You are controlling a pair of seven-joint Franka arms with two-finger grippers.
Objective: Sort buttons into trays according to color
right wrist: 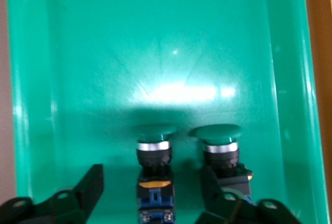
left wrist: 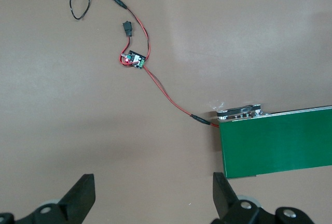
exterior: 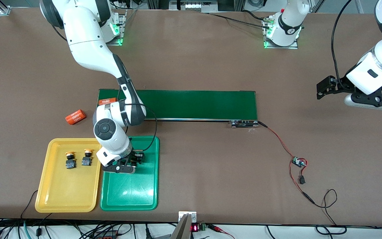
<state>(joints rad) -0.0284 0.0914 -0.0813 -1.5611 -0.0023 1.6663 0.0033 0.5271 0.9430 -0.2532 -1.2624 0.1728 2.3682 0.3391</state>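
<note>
The green tray point(exterior: 129, 196) lies beside the yellow tray point(exterior: 66, 192), at the right arm's end of the table. Two yellow-capped buttons point(exterior: 70, 160) point(exterior: 87, 157) sit in the yellow tray. My right gripper point(exterior: 129, 162) is low over the green tray and hides its buttons in the front view. In the right wrist view this gripper point(right wrist: 154, 182) is open. One green-capped button point(right wrist: 155, 130) lies between its fingers with a gap on each side. The second green button point(right wrist: 215, 133) lies beside it on the tray floor point(right wrist: 155, 53). My left gripper point(exterior: 323, 89) point(left wrist: 152, 193) waits open and empty, high over bare table.
The long dark green conveyor belt point(exterior: 194, 104) point(left wrist: 280, 141) crosses mid-table. One orange cylinder point(exterior: 108, 101) lies on the belt's end and another point(exterior: 76, 117) lies on the table beside it. A small circuit board point(exterior: 298, 162) point(left wrist: 133, 59) on red wire lies toward the left arm's end.
</note>
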